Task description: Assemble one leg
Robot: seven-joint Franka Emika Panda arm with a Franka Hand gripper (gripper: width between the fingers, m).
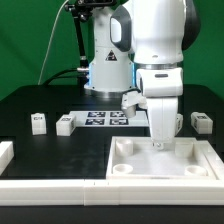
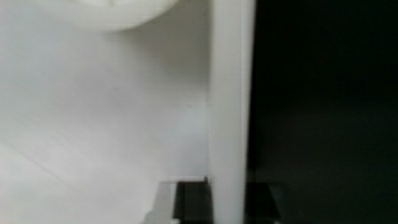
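The large white tray (image 1: 128,170) with round corner sockets lies at the front right of the exterior view. My gripper (image 1: 157,144) points straight down onto the tray's far rim. In the wrist view the gripper (image 2: 230,206) has its two dark fingers (image 2: 192,208) tight on either side of the thin white rim (image 2: 228,110), so it is shut on the tray. Small white legs with tags lie apart from the gripper: two at the left (image 1: 38,122) (image 1: 65,124), one at the right (image 1: 200,121), and one behind the arm (image 1: 129,99).
The marker board (image 1: 104,118) lies on the black table behind the tray. A long white bar (image 1: 60,188) runs along the front edge, with a white block (image 1: 5,152) at the far left. The robot's base (image 1: 106,70) stands at the back.
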